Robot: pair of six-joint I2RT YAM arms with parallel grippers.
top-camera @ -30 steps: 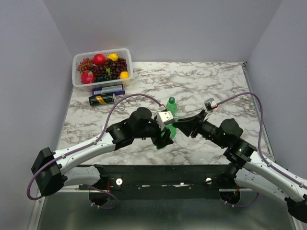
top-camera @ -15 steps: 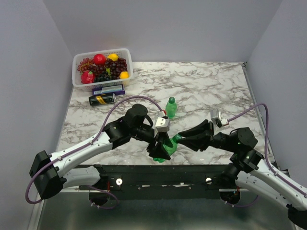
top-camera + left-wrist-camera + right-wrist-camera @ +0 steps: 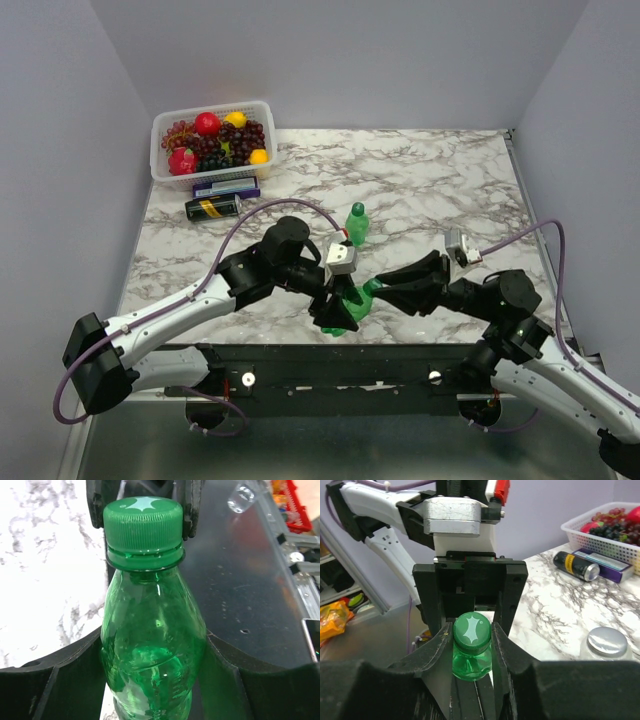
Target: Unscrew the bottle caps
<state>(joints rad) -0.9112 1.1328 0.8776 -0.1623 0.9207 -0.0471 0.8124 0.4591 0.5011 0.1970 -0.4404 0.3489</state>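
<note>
Left tool (image 3: 338, 312) is clamped on the belly of a green bottle (image 3: 152, 645), tilted at the near edge of the surface (image 3: 450, 180). Far behind and left of that bottle sit a basket (image 3: 156, 145) and can (image 3: 213, 207). Close behind it stands a second bottle (image 3: 357, 223), open marble beyond. Right tool (image 3: 378, 290) is closed on the tilted bottle's cap (image 3: 471, 629).

Green bottle (image 3: 152, 645) and cap (image 3: 143, 522); grey-veined white table (image 3: 420, 180).
</note>
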